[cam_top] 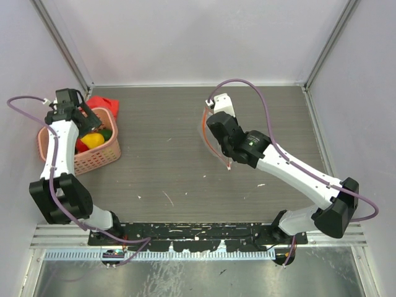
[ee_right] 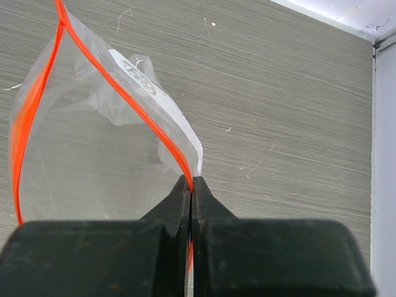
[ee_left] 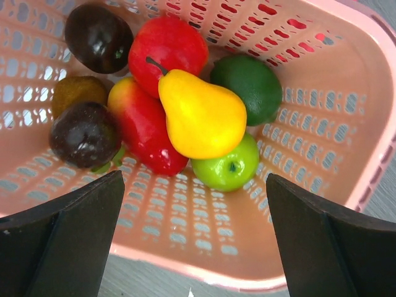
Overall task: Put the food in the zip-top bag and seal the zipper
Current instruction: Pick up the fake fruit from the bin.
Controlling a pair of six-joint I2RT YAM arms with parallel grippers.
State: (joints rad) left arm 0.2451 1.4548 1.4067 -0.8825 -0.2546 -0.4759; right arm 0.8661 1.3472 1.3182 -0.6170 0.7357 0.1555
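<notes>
The food lies heaped in a pink basket (ee_left: 204, 266): a yellow pear (ee_left: 201, 114) on top, red fruits (ee_left: 167, 43), a green apple (ee_left: 229, 164), a lime (ee_left: 247, 86) and dark plums (ee_left: 83, 133). My left gripper (ee_left: 195, 241) hovers over the basket's near rim, open and holding nothing; from above it (cam_top: 93, 125) is over the basket (cam_top: 102, 158). My right gripper (ee_right: 192, 180) is shut on the zipper (ee_right: 124, 93) of the zip-top bag (ee_right: 93, 136), which hangs with its mouth gaping and nothing inside. From above, the bag (cam_top: 216, 151) hangs mid-table under the right gripper (cam_top: 210, 133).
The basket stands at the table's left edge, close to the left wall. A red object (cam_top: 102, 103) sits just behind it. Walls close the table at the back and on both sides, and the arm bases stand on the near rail (cam_top: 198, 232).
</notes>
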